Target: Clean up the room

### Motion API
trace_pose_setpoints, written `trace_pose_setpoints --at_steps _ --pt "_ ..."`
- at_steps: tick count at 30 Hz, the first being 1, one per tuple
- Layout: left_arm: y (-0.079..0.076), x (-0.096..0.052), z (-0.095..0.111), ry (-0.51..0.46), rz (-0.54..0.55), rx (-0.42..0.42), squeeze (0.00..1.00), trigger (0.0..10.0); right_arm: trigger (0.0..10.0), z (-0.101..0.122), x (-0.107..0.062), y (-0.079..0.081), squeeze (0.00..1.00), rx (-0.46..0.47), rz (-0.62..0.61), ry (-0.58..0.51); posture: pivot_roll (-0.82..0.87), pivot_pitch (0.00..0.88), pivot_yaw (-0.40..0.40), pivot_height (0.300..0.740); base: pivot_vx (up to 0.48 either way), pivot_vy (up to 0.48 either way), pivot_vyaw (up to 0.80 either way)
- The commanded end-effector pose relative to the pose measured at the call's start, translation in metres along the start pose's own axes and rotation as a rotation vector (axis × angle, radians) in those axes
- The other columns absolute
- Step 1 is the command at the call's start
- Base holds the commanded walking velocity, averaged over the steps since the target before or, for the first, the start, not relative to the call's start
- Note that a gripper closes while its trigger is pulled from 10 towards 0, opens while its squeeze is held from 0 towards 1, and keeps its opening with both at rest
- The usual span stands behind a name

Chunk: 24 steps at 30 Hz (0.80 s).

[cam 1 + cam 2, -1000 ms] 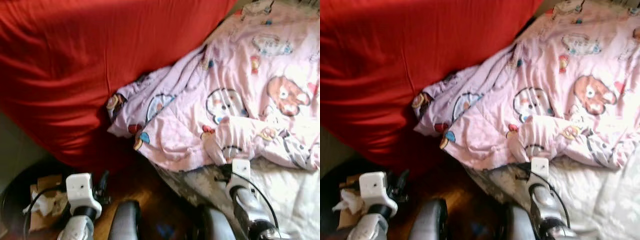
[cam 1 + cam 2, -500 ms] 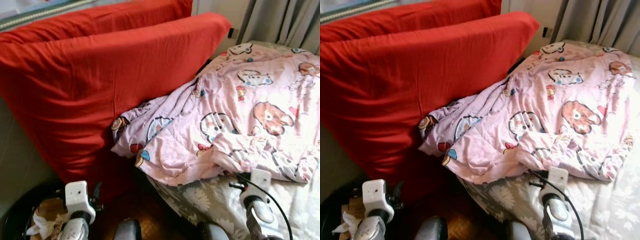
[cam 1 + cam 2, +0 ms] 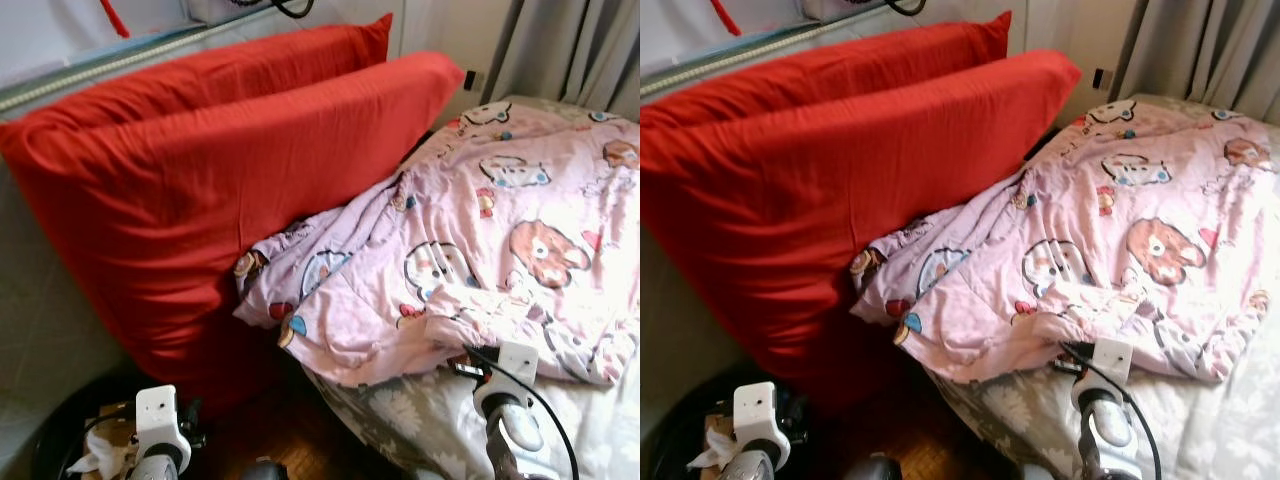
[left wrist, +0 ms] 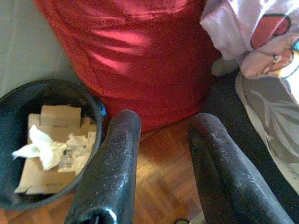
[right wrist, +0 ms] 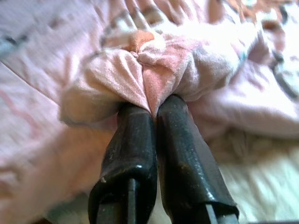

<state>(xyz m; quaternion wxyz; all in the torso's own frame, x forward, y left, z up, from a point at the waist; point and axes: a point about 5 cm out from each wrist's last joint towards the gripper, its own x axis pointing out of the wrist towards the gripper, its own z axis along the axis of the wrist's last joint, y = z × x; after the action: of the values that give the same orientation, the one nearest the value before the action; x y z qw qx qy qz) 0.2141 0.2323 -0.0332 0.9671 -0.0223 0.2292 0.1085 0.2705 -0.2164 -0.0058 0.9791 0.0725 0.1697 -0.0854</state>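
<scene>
I had the right hand (image 5: 152, 114) clenched on a bunched fold at the near edge of the pink cartoon-print blanket (image 3: 500, 230), which lay rumpled across the bed (image 3: 590, 430) against a folded red cushion (image 3: 200, 190), while the left hand (image 4: 159, 135) hung released above the parquet floor (image 4: 163, 172) beside a black bin (image 4: 28, 93) of paper scraps.

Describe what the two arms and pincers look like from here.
Both arms are silver, each with a white boxy wrist block. A thin black cable loops along the right arm. The left pincer and right pincer each have two long, rounded, glossy black fingers.
</scene>
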Motion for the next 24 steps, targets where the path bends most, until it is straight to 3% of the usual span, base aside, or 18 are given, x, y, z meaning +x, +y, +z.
trace_pose_setpoints --at_steps 1,11,17,24 --pt "0.010 -0.004 -0.011 0.044 0.047 0.000 0.00 10.0 10.0 0.002 0.001 0.003 0.00 -0.003 0.006 -0.004 0.08 0.000 0.028 0.740 0.000 0.000 0.00" --pt "0.016 -0.018 -0.045 0.191 0.074 -0.001 0.00 10.0 10.0 -0.004 -0.002 0.003 0.00 -0.025 0.021 0.010 0.08 0.000 0.035 0.740 0.000 0.000 0.00" --pt "0.018 -0.019 -0.047 0.202 0.093 -0.025 0.00 10.0 10.0 0.003 0.002 0.001 0.00 0.014 -0.016 -0.010 0.07 0.000 0.047 0.740 0.000 0.000 0.00" --pt "0.018 -0.027 -0.061 0.270 0.086 -0.009 0.00 10.0 10.0 -0.003 0.000 0.004 0.00 0.016 -0.021 0.005 0.08 0.000 0.054 0.740 0.000 0.000 0.00"
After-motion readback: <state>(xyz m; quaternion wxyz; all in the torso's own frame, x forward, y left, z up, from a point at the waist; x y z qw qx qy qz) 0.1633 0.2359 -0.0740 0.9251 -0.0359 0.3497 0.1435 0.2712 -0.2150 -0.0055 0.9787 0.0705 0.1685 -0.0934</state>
